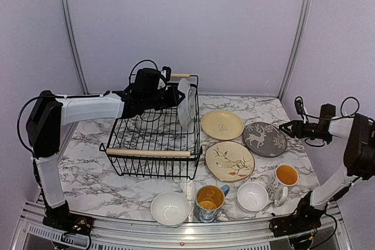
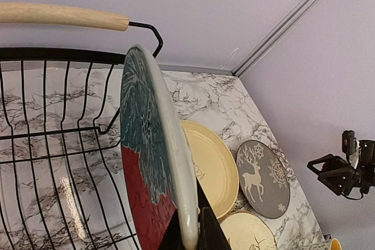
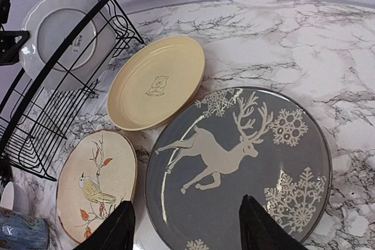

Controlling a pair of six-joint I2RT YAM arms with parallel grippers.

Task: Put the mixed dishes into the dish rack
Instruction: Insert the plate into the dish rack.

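L claw (image 2: 190, 233) is clamped tight on the upper edge of a plate (image 2: 153, 162), one finger on each side of the rim. The plate stands upright just ahead of the claw, edge-on to the wrist cam. Its face is teal up top and red lower down, and the back is pale. One plate or two pressed together: can't tell. It sits at the right end of the rack (image 1: 117, 139), top poking above the wire rim, near the far wooden handle (image 2: 61, 16). Whether it touches the rack floor: can't tell.

R claw (image 3: 184, 232) is spread open w/ nothing in it, hanging over the near rim of the reindeer plate (image 3: 237, 162). That plate lies flat on the marble table (image 3: 328, 39), below & ahead of the fingers. The yellow plate (image 3: 157, 83) is beyond it from the claw, their edges about meeting. The bird plate (image 3: 96, 182) is off to the left in the wrist view, just beside both.

Two bowls (image 1: 170, 208) (image 1: 252, 197) & two mugs (image 1: 210, 200) (image 1: 286, 178) stand in a row nearer the arm bases, well apart from L claw. The rightmost mug is near R claw.
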